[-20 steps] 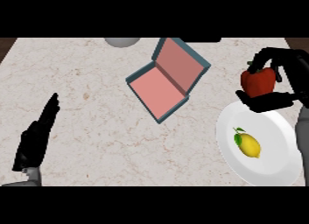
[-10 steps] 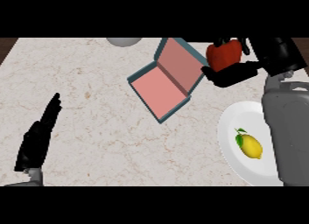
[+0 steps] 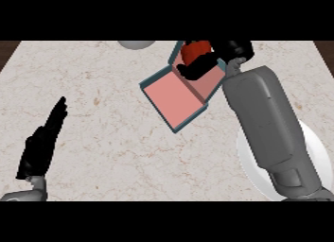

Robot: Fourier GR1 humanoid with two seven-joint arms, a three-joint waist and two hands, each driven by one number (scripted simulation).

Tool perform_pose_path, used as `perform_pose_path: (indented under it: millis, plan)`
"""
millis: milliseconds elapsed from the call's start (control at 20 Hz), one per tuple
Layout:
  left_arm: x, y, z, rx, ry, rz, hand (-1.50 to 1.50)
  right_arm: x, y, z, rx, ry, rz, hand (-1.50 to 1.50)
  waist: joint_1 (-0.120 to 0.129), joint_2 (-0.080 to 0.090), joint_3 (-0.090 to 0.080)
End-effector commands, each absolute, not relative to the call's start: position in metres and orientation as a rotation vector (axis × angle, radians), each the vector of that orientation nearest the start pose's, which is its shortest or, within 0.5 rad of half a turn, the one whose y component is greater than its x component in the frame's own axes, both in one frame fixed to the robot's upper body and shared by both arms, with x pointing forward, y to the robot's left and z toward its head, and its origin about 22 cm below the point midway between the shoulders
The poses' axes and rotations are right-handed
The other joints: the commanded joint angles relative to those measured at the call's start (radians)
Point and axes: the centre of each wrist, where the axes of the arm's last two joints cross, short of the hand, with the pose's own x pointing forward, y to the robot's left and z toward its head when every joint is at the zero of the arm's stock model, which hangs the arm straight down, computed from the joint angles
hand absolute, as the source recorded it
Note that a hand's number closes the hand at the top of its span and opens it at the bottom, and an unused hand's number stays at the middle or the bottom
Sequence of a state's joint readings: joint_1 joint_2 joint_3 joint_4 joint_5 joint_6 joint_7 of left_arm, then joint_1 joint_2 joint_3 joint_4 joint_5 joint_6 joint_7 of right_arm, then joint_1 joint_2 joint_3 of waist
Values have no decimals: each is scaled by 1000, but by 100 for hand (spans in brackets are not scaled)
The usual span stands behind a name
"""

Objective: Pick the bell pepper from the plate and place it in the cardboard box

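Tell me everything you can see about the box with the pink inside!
The cardboard box lies open on the marble counter, turned at a slant near the far edge. It has two flat pink sections side by side, split by a ridge, with thin teal walls around them. The right hand is above its far section, curled round the red bell pepper. The near section has nothing in it. The right forearm runs along the box's right side.
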State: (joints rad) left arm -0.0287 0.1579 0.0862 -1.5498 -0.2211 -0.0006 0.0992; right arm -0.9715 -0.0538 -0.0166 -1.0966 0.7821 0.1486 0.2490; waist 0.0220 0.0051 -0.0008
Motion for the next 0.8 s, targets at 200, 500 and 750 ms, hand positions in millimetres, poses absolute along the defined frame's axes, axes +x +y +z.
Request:
perform_pose_path:
  millis: [200,500,750]
  plan:
    - [249,280,-1,348,-1451,-231,0,436,-77,147,-637,-1514,975,150,8,5,0]
    - [262,288,25,355,-1472,-222,0,442,-75,110,-627,-1458,865,-150,27,8,1]
    - [260,289,-3,345,-1476,-240,0,445,-82,98,-562,-1546,754,-150,35,14,0]
